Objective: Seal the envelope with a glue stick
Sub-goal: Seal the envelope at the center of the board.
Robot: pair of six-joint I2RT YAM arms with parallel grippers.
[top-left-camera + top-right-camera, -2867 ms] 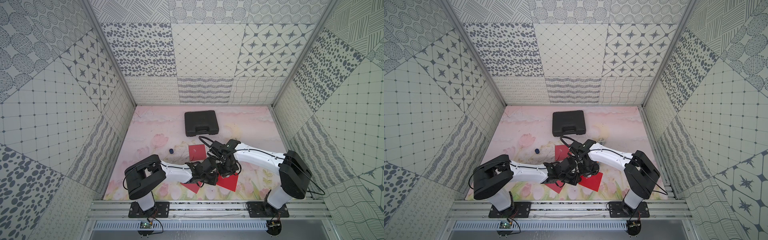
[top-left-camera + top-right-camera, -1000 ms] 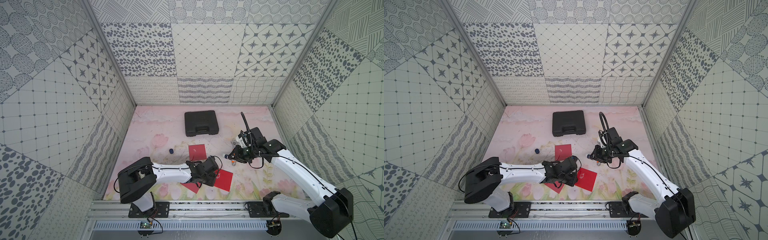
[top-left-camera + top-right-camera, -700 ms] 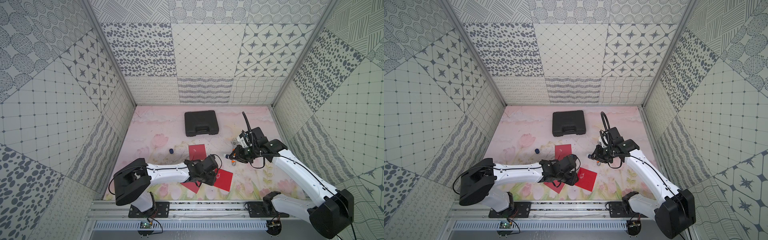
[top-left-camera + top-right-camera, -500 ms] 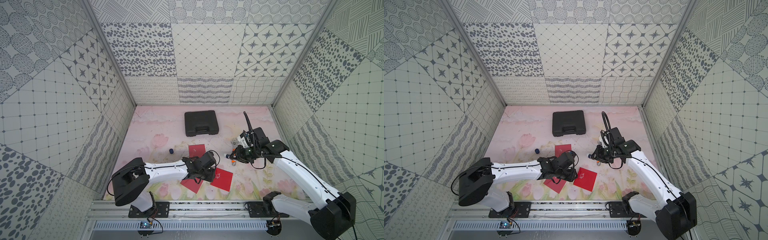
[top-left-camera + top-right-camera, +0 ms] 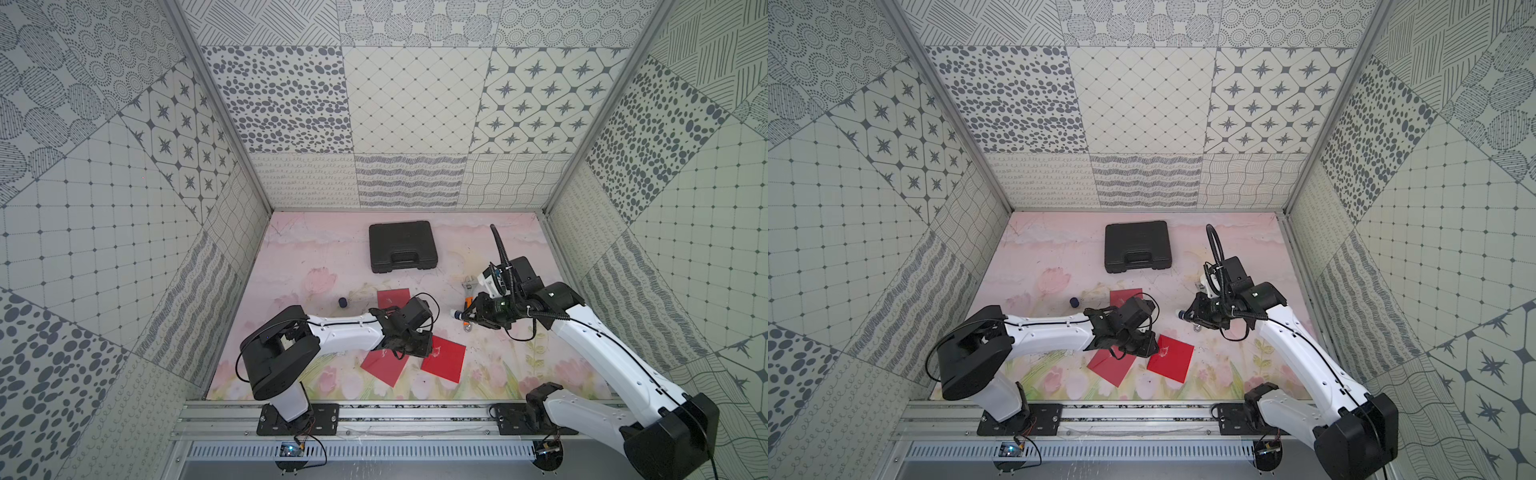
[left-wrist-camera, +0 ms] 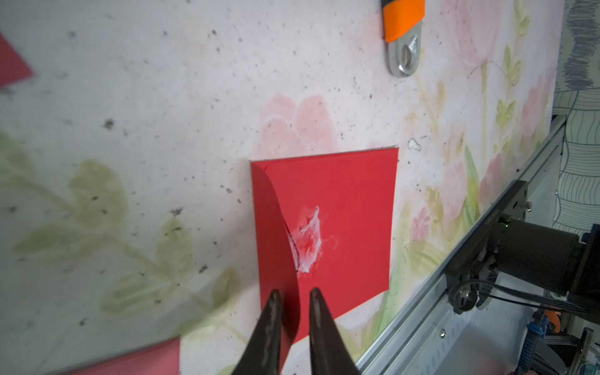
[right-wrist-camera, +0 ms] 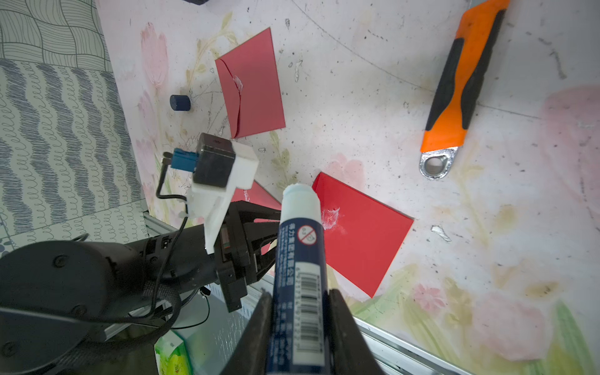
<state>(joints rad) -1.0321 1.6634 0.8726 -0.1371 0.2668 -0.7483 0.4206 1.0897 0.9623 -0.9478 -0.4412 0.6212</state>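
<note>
Right wrist view shows the glue stick gripped in the right gripper, whose jaws clamp the barcode end of its navy-and-white body. The uncapped pale tip reaches well past the fingertips. In a top view the stick is carried clear of the mat, roughly level, with its tip toward the left arm.

Near that tip but apart from it, the red envelope lies flat on the floral mat. A white glue smear sits at the point of its flap. The left gripper is low over the flap side. Its jaws stand a narrow gap apart and straddle the raised, curved edge of the flap. Whether they touch the paper cannot be told.

A second envelope lies partly under the left gripper, and a third envelope lies farther back. The navy cap rests on the mat beside that one. An orange-and-black wrench lies below the right gripper, and a black case sits toward the back wall.
</note>
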